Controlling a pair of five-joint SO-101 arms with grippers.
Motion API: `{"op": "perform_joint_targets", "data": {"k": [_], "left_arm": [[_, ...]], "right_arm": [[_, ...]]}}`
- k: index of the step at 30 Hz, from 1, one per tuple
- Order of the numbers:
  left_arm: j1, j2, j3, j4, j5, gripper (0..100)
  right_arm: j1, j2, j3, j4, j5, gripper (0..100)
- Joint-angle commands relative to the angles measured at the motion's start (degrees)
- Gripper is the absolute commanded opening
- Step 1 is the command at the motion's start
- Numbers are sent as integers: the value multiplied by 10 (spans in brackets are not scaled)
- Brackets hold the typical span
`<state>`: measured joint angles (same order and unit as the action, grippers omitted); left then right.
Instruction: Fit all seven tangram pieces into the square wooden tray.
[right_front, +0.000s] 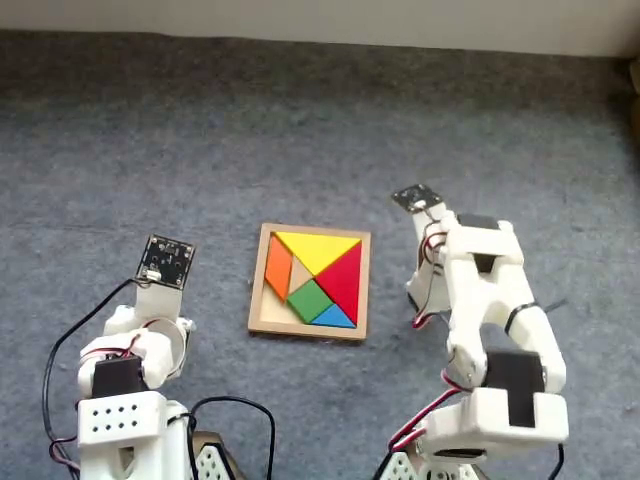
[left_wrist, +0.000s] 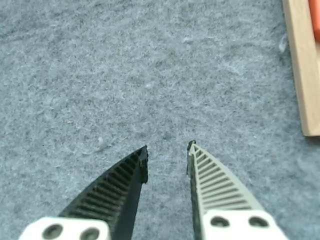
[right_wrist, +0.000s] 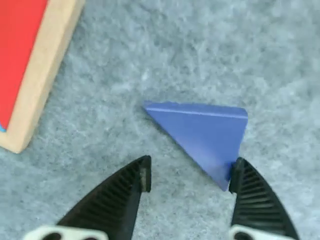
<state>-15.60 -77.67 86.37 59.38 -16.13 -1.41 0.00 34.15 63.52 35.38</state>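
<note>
The last loose piece, a blue triangle (right_wrist: 202, 132), is lying flat on the grey carpet (right_front: 200, 150) just off the wooden tray (right_front: 310, 329). It is sitting out around the tray's 4 o'clock corner, where the right arm (right_front: 490, 300) is leaning over it. That is making the right arm plainly the nearer one, since the left arm (right_front: 130, 380) is sitting well away toward the tray's 8 o'clock.

Seen from the right wrist, the triangle is lying just ahead of the right gripper (right_wrist: 190, 174) and partly between its jaws. What looks like its longest edge is slanting across the gap rather than lining up with it. The jaws are standing wide apart and gripping nothing, though one fingertip (right_wrist: 240, 176) is touching, or all but touching, the triangle's near corner.

The left gripper (left_wrist: 167, 150) is hanging partly open over the carpet, holding nothing, near the tray's rim. I'm guessing the bare wood at the tray's 7 o'clock corner is where this piece is going.
</note>
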Motion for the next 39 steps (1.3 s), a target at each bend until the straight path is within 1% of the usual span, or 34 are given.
{"op": "perform_joint_targets", "data": {"k": [1, 8, 16, 19, 22, 28, 29, 31, 34, 39], "left_arm": [[-7, -7, -4, -6, 2, 148], [-7, -7, -4, -6, 2, 148], [-7, -7, -4, -6, 2, 148], [-7, -7, -4, -6, 2, 148], [-7, -7, -4, -6, 2, 148], [-7, -7, -4, -6, 2, 148], [-7, -7, -4, -6, 2, 148], [-7, -7, -4, -6, 2, 148], [-7, -7, -4, -6, 2, 148], [-7, -7, -4, -6, 2, 148]], "right_arm": [[6, 17, -44, -12, 13, 249], [3, 22, -39, -86, 14, 243], [-15, 22, -37, -121, 15, 56], [-25, 11, -42, -109, 15, 20], [-43, -34, -43, -65, 15, 9], [-69, -175, -9, -33, 7, 20], [-69, -192, -6, -33, -7, 39], [-67, -217, -1, -37, -48, 108], [-68, -212, -6, -37, -80, 189], [-69, -139, -23, -51, -84, 192]]}}
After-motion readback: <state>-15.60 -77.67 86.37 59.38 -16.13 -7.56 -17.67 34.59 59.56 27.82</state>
